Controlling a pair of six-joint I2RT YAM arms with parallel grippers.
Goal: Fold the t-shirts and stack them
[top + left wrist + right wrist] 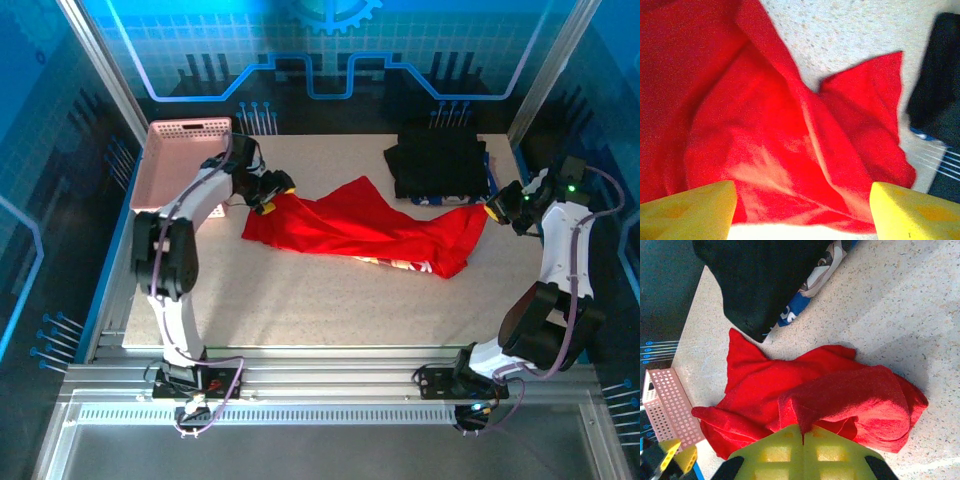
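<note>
Red t-shirt (360, 230) lay mid-table, stretched left to right in a loose, crumpled band. It was not flat and not folded. A scrap of print peeked out along its near edge.

Its right end was bunched and tucked between the closed fingers of the right gripper (497, 210). In the right wrist view we saw a ridge of red cloth running straight into the seam where the two pads met.

Its left end lay under the left gripper (275, 192). In the left wrist view the yellow fingers (690, 207) stood wide apart, with cloth spread between them but nothing pinched that we could see.

Far right of the table (330, 300) sat the stack of folded dark shirts (440, 165), black on top with blue showing at an edge, near the red shirt's right end. The pink basket (185, 165) stood at the far left corner.

We judged the stack begun. The red shirt had yet to be spread, folded and placed on top.
</note>
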